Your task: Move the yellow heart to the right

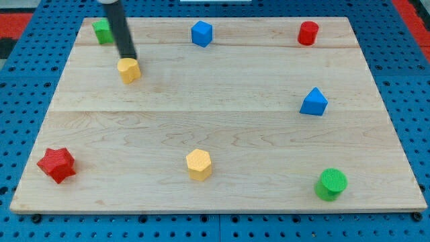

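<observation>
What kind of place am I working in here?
Probably a lab test bench: a wooden board lies on a blue perforated base, with small coloured blocks scattered on it. My tip is at the yellow heart, on its top side in the view.

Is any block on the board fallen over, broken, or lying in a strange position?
Nothing stands out. All eight blocks sit flat and apart on the wooden board. My tip is at the upper edge of the yellow heart, with the green block just beyond, partly behind the rod.
</observation>
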